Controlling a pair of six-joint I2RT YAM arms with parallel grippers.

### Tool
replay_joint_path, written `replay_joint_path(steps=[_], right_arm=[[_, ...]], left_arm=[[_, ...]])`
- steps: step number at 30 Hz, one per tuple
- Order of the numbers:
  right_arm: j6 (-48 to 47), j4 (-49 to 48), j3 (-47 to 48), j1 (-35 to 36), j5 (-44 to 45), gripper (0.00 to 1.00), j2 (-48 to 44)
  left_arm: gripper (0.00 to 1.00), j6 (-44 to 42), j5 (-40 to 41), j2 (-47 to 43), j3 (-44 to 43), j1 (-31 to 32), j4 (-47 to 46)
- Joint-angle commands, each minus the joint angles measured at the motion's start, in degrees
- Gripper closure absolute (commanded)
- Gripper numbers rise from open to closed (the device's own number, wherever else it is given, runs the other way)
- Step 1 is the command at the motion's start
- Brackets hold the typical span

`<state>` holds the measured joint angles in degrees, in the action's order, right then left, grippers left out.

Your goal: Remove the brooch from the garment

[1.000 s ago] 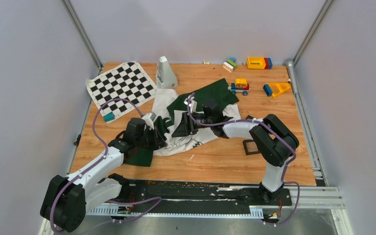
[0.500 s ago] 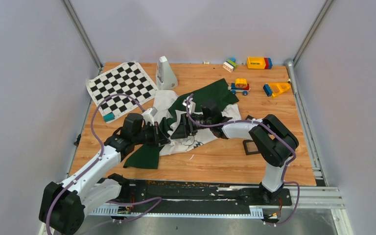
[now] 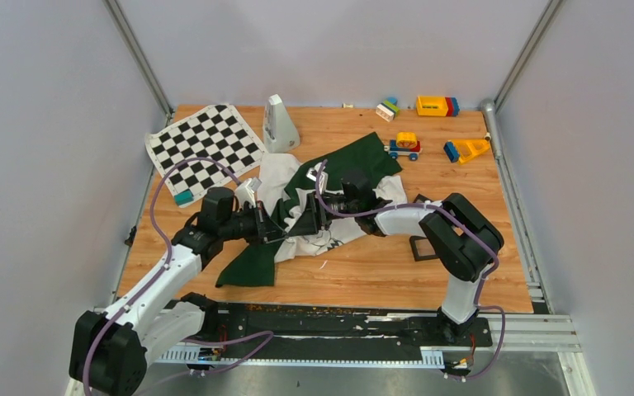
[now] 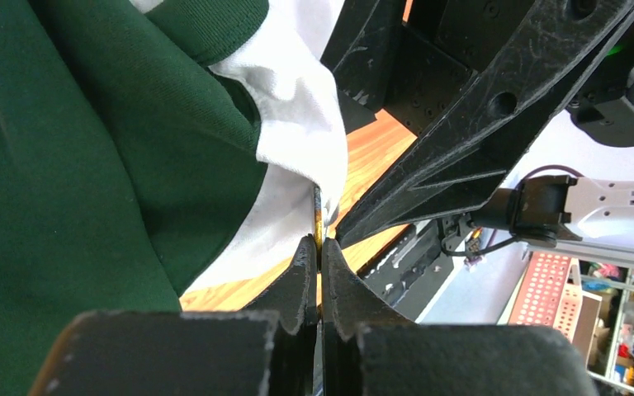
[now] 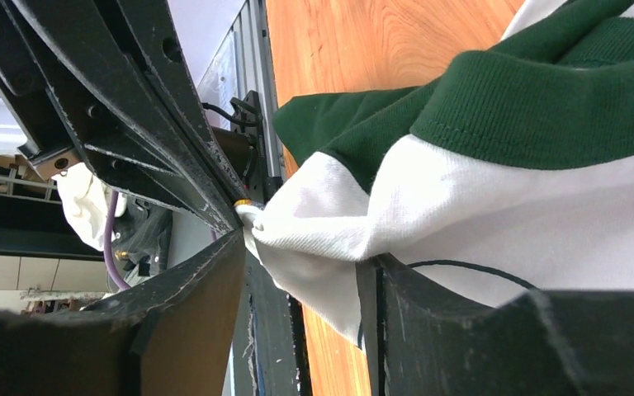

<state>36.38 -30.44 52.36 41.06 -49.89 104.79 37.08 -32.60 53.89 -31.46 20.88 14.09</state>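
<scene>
L gripper [image 4: 317, 247] pinched shut on the brooch [image 4: 317, 210], a thin gold pin stuck in the garment [image 4: 91, 165] at its white edge. R gripper [image 5: 305, 280] part open around the cloth just beside it. Imo that was setting up a counter-hold, to keep fabric taut for pulling pin free.

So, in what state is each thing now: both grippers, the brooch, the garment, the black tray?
left gripper: jaws shut on the brooch.
right gripper: jaws part open around the garment.
brooch: not yet out of the cloth.
garment: crumpled, taut at the brooch.
black tray: empty.
</scene>
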Motion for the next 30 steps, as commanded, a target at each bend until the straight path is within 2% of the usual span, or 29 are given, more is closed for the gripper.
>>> replay_joint_path(steps=[1, 6, 11, 18, 19, 20, 22, 24, 30], right_arm=[[0.2, -4.6, -0.3, 0.2, -2.3, 0.5, -1.7], [0.8, -5.6, -0.5, 0.2, -3.0, 0.57, -1.5], [0.9, -5.6, -0.6, 0.2, -2.8, 0.71, -1.6], [1.2, -6.5, -1.0, 0.3, -3.0, 0.87, -1.8], [1.4, -6.6, -1.0, 0.2, -3.0, 0.85, -1.8], [1.5, -6.8, -1.0, 0.1, -3.0, 0.78, -1.8], [1.8, -6.9, -1.2, 0.0, -2.7, 0.53, -1.9], [2.5, -7.9, -2.0, -0.4, -2.4, 0.43, -2.2], [3.8, -10.1, -3.1, -1.2, -2.4, 0.4, -2.3]], left_arm=[[1.0, 2.6, -5.6, -1.9, 0.1, -1.2, -6.2], [1.0, 3.7, -6.7, -2.5, 0.3, -2.0, -7.4], [1.0, 6.1, -8.9, -2.5, 1.3, -2.2, -11.5], [1.0, 5.4, -8.7, -2.8, 1.2, -2.8, -10.2], [1.0, 5.1, -8.6, -2.9, 1.1, -2.9, -10.0], [1.0, 4.9, -8.5, -3.0, 1.0, -3.0, -9.7], [1.0, 3.8, -7.8, -3.1, 0.6, -3.0, -8.2], [1.0, 1.9, -6.2, -3.4, -0.1, -3.0, -5.5], [1.0, -0.5, -3.4, -4.5, -0.3, -3.0, -1.6]])
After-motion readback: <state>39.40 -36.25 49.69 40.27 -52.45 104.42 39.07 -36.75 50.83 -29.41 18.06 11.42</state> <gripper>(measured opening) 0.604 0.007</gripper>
